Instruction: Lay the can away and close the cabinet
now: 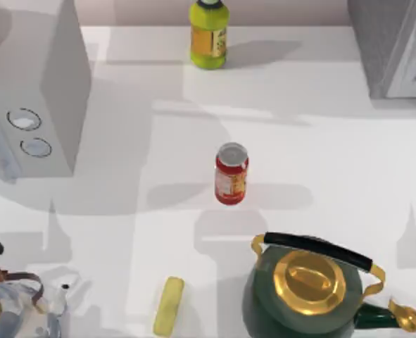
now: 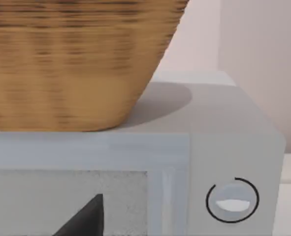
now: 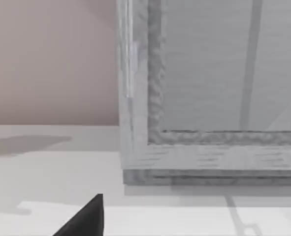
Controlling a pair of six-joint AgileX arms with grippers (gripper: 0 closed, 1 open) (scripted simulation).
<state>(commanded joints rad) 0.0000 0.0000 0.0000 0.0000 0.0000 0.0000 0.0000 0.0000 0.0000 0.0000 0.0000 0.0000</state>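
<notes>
The can [image 1: 231, 173], a small red tin with a silver lid and a yellow-and-white label, stands upright in the middle of the table, and nothing touches it. The cabinet [image 1: 394, 46] stands at the far right corner, with grey speckled sides and a white framed panel. The right wrist view looks at the cabinet's [image 3: 155, 98] speckled front frame from close by. Whether its door is open I cannot tell. A dark tip of my right gripper [image 3: 86, 219] shows low in that view. A dark tip of my left gripper [image 2: 83, 219] shows before the pale grey box.
A pale grey box with two round dials [image 1: 32, 105] fills the left side, and a woven basket [image 2: 71, 59] sits on top of it. A yellow-green bottle [image 1: 208, 34] stands at the back. A green and gold kettle [image 1: 310, 289], a yellow bar [image 1: 169, 305] and a glass kettle [image 1: 14, 306] line the front.
</notes>
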